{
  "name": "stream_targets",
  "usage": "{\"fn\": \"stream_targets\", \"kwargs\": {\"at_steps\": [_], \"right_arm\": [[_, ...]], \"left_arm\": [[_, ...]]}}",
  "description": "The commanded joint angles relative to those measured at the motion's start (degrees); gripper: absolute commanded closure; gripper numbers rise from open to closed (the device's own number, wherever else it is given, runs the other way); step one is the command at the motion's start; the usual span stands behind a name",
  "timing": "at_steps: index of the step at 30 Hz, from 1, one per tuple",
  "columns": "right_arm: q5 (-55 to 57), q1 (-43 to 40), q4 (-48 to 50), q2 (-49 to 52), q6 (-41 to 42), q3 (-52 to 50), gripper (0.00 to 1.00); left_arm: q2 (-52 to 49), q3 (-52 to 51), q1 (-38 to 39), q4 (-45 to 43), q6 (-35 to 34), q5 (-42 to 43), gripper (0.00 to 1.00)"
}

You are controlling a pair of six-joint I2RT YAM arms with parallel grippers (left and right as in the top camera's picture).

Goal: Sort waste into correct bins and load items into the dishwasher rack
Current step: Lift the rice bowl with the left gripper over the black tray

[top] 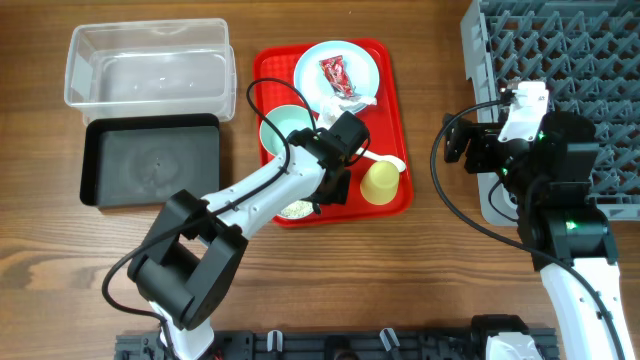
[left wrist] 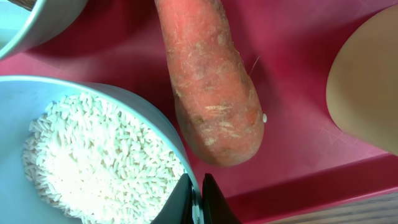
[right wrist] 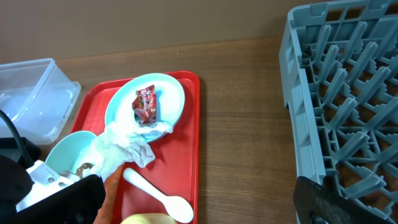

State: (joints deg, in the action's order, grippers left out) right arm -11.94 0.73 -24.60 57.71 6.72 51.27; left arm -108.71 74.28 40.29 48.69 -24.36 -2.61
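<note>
I read this as barely started. The clear tub (top: 145, 70) and the black tray (top: 150, 160) hold nothing, and the part of the dishwasher rack (top: 560, 50) I can see has no dishes in it.

All the waste sits on the red serving tray (top: 392, 100). The red wrapper (top: 337, 75) lies on the pale blue plate (top: 365, 65), and the crumpled tissue (top: 350, 105) hangs over that plate's near edge. The brown food lump (right wrist: 81, 167) is in the pale green bowl (top: 280, 125). The carrot piece (left wrist: 214, 81) lies flat on the tray, and the rice (left wrist: 99, 155) fills the light blue bowl (left wrist: 12, 112) just beside it.

My left gripper (left wrist: 196, 193) is down at that bowl's rim. Its fingers are pressed nearly together on the rim, as far as this tight wrist view lets me judge. My right gripper (top: 462, 145) hangs at the rack's left edge, well apart from the tray. It carries nothing I can make out, and its fingers are spread wide.

Everything remains to be done. The five pieces of waste need binning, and then the plate, both bowls, the yellow cup (top: 381, 183) and the white spoon (top: 385, 160) go across to the rack.
</note>
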Motion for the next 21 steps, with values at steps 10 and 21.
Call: {"fn": "stream_targets", "kwargs": {"at_steps": [10, 21], "right_arm": [[0.79, 0.39, 0.42, 0.33, -0.76, 1.55, 0.00], [0.96, 0.39, 0.39, 0.33, -0.79, 1.55, 0.00]], "left_arm": [[-0.04, 7.32, -1.79, 5.03, -0.09, -0.50, 0.96], [0.09, 12.61, -4.85, 10.75, -0.15, -0.42, 0.96]]}}
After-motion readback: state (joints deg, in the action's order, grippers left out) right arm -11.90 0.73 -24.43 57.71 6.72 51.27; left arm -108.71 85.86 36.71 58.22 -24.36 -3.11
